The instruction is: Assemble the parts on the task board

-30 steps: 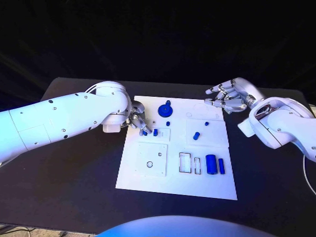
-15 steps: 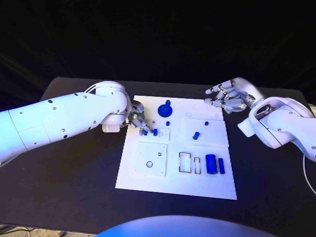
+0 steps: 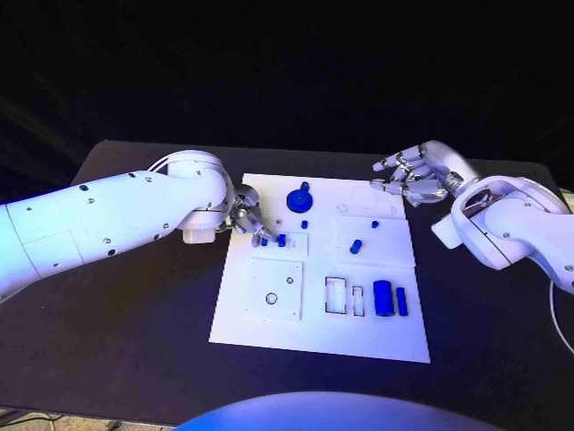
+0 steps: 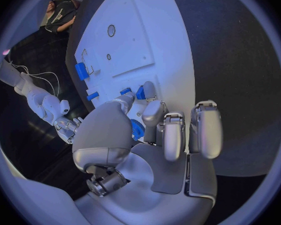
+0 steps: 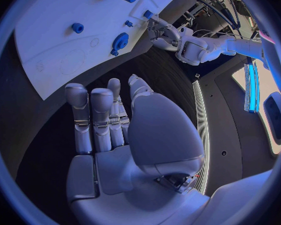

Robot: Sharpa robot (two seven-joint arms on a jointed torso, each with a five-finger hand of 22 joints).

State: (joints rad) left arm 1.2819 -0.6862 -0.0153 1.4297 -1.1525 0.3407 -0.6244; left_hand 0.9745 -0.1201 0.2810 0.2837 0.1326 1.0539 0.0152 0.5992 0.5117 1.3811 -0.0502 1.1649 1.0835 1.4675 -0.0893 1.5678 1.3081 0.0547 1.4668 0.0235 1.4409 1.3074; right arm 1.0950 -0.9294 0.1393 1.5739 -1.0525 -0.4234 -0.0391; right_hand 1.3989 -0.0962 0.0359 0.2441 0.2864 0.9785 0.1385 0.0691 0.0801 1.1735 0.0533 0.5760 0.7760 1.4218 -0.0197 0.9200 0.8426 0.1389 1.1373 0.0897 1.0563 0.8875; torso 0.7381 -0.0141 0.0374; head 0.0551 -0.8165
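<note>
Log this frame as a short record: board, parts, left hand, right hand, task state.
board: white task board lying flat mid-table
parts: blue pieces spread over the board, among them a round knobbed part near the far edge and a cylinder near the right edge
left hand: left hand at the board's left edge, fingers on a small blue part; whether it is gripped cannot be told
right hand: right hand above the board's far right corner, fingers loosely curled, holding nothing
task state: assembly unfinished; several parts lie loose
</note>
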